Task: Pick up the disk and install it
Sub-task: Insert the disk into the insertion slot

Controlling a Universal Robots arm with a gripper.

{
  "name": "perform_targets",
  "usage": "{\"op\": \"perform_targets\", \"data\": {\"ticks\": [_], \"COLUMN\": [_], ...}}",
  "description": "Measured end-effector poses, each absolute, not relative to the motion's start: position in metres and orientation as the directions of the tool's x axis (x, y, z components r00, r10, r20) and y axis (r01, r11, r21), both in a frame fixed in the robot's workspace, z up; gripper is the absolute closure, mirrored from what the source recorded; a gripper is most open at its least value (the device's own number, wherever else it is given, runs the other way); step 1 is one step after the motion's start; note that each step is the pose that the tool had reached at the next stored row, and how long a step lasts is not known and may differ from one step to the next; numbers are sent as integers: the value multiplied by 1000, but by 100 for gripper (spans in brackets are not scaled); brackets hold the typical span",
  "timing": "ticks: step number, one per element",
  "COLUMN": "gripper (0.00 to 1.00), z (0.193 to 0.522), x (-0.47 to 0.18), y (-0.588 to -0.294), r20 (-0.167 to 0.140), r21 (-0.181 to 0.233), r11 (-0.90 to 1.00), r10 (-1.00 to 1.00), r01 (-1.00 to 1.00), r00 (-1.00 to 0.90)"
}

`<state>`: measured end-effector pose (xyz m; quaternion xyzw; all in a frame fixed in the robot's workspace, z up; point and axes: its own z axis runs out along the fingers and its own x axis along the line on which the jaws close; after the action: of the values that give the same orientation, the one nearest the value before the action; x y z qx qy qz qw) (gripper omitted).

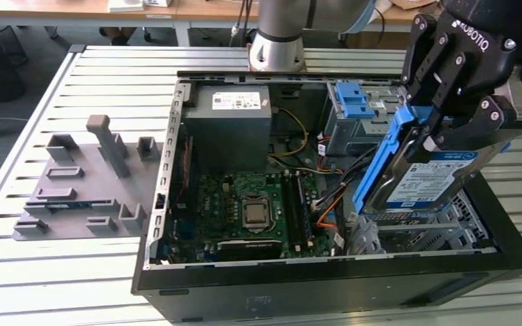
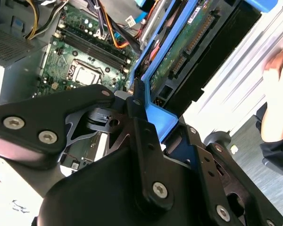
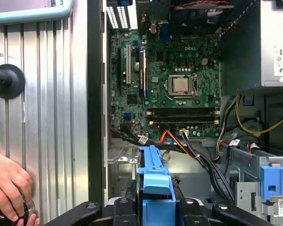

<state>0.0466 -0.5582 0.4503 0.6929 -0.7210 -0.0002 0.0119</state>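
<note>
The disk (image 1: 424, 182) sits tilted on edge, label facing the exterior view, over the drive cage (image 1: 424, 234) at the exterior view's right end of the open computer case (image 1: 334, 288). Its blue carrier frame (image 1: 379, 159) runs along the near long side. The lower corner shows in front of cables and cage rails, so I cannot tell whether it touches the cage.

The hand (image 1: 465, 136) is clamped on the disk, one black finger on each face of the carrier. The far fingertip is partly masked by the drive, and the hand's upper body is cut off at the edge of the picture. In the second wrist view the disk's green circuit-board underside (image 2: 188, 42) shows past the hand (image 2: 162, 125). In the first wrist view the carrier's end (image 3: 155, 183) pokes up between the finger links.

Inside the case lie the motherboard (image 1: 252, 210), the grey power-supply box (image 1: 234, 115) and a light-blue latch (image 1: 356, 98). Orange and black cables cross near the bay, their ends lost from sight.

A grey fixture tray (image 1: 79, 183) rests on the slatted desk (image 1: 62, 285), right beside the case. A person's fingers (image 3: 9, 193) grip a black knob (image 3: 4, 219), itself cut off.
</note>
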Motion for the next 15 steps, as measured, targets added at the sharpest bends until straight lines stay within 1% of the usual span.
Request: {"op": "perform_targets", "data": {"ticks": [15], "gripper": [64], "z": [447], "x": [57], "y": [-558], "r20": [17], "r21": [17], "r11": [40], "r10": [-999], "r01": [-999], "r00": [-39]}}
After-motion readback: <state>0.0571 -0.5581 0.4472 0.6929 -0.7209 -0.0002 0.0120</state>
